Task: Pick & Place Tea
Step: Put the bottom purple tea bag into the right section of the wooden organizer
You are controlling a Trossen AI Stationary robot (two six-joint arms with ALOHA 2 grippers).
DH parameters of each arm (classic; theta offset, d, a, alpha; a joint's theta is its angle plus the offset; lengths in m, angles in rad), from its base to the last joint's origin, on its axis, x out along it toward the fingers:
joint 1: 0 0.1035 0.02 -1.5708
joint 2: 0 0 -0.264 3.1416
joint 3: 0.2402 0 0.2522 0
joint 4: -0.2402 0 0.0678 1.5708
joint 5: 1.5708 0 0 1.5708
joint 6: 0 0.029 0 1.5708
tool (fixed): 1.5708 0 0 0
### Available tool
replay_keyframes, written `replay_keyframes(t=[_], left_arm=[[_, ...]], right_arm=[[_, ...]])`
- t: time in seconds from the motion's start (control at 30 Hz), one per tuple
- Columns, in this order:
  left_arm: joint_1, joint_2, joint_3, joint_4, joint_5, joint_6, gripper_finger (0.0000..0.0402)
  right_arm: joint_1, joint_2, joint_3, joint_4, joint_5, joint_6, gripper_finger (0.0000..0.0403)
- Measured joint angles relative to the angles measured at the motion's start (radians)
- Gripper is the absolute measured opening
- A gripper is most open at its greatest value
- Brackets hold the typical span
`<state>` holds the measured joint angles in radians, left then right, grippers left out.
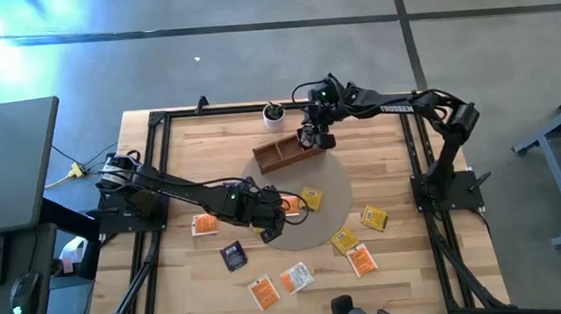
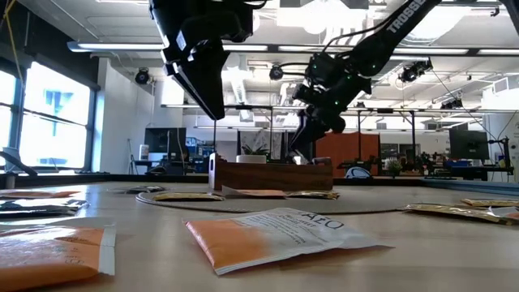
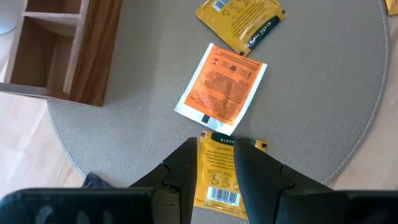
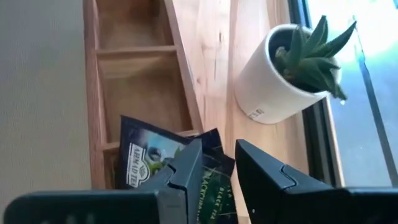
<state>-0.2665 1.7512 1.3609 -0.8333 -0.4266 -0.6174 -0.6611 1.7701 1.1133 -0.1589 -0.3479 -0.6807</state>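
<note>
My left gripper [image 3: 214, 148] hangs over the round grey mat [image 3: 323, 93], part open above a yellow tea sachet [image 3: 216, 177]. Beyond it, an orange sachet [image 3: 221, 87] and another yellow one [image 3: 239, 18] lie flat on the mat. My right gripper [image 4: 219, 149] is over the brown wooden tray [image 4: 134, 68] at the back, part open at a dark purple sachet [image 4: 214, 177]. A second dark sachet [image 4: 146, 158] shows beside it at the tray's compartment. More sachets lie flat on the table near the front [image 1: 296, 276]. My left gripper holds nothing; the yellow sachet lies on the mat below its two fingers. The sachet's far edge [image 3: 217, 140] shows just past the fingertips. The fingers slant down from the table's left. In the low view the sachet lies flat on the mat, well below the gripper [image 2: 215, 113]. My right gripper has its two fingers part open over the dark purple sachet, slanting down from the table's right. The sachet rests in the tray's end compartment [image 4: 149, 99]; its lower end is hidden by the fingers.
A small white pot with a plant [image 4: 283, 68] stands just behind the tray, close to my right gripper. The black frame rails [image 1: 161, 166] border the wooden table. Loose sachets are scattered over the near half, among them a purple one [image 1: 233, 255] and an orange one [image 1: 204, 224].
</note>
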Motion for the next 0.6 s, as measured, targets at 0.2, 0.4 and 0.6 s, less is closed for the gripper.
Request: replay_keyframes(t=[0.2, 0.4, 0.6], left_arm=[[-0.001, 0.0, 0.0, -0.002, 0.006, 0.003, 0.0103], [-0.001, 0.0, 0.0, -0.004, 0.006, 0.003, 0.0103], [-0.001, 0.0, 0.0, -0.004, 0.006, 0.003, 0.0103]], right_arm=[[-0.035, -0.005, 0.0, -0.002, -0.003, 0.0, 0.0094], [-0.076, -0.004, 0.0, -0.025, -0.101, 0.02, 0.0094], [-0.079, 0.024, 0.001, -0.022, -0.197, 0.024, 0.0094]])
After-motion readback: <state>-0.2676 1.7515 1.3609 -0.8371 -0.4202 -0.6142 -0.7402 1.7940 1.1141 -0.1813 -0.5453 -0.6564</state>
